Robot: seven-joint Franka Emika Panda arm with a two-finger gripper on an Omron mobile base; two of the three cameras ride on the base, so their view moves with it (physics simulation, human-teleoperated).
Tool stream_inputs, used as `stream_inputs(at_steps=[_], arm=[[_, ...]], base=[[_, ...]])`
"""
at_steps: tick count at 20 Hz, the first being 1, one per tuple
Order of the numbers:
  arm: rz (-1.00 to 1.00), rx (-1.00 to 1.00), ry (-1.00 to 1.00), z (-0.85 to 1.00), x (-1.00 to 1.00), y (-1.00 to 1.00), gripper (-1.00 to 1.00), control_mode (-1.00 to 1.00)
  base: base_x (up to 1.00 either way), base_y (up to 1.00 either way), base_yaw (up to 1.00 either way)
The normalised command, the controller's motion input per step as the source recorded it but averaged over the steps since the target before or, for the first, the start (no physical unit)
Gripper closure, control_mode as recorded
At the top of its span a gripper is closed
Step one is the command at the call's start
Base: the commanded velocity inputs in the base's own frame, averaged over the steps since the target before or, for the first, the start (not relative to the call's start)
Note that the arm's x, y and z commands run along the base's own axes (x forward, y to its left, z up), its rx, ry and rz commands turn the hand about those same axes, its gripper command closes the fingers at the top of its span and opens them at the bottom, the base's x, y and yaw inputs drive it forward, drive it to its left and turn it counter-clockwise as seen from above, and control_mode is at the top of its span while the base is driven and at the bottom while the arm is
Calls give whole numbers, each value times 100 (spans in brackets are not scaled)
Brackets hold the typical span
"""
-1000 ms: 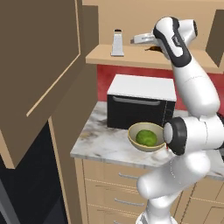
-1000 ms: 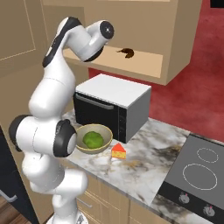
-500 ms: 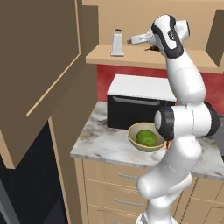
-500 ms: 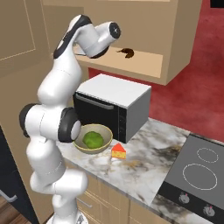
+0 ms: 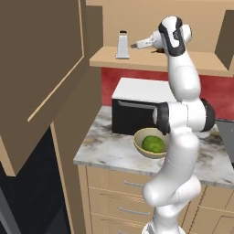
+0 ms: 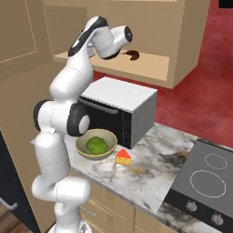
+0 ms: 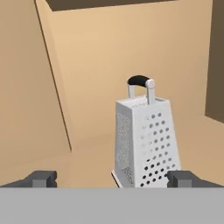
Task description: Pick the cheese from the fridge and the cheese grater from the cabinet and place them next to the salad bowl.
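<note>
The cheese grater (image 5: 122,45), a grey tapered metal box with a dark top handle, stands upright on the shelf of the open cabinet (image 5: 151,61). My gripper (image 5: 135,45) is level with it, just to its right, and open. In the hand view the cheese grater (image 7: 146,140) is close ahead and right of centre, beyond my open gripper (image 7: 111,178), whose jaws hold nothing. On the marble counter the cheese (image 6: 123,157), an orange wedge with a red side, lies right beside the salad bowl (image 6: 112,139). The salad bowl (image 5: 139,137) holds a green lettuce ball.
A black and white microwave (image 6: 120,102) sits behind the bowl, under the cabinet. The cabinet's tan door (image 5: 41,68) hangs open at the left. A small brown object (image 6: 133,55) lies further along the shelf. A stovetop (image 6: 209,177) is at the right, and the dark fridge (image 5: 27,201) at the lower left.
My arm has reached further into the cabinet, carrying the gripper closer to the grater. The jaws have stayed open. Cheese, bowl and grater have not moved.
</note>
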Motion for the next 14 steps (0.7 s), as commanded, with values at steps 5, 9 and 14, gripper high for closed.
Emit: stream_inputs(at_steps=[5, 9, 14], arm=[[7, 0, 0, -1, 42, 0, -100, -100], [7, 0, 0, 0, 39, 0, -100, -100], [7, 0, 0, 0, 29, 0, -100, -100]], base=[[0, 0, 0], [0, 0, 0], [0, 0, 0]])
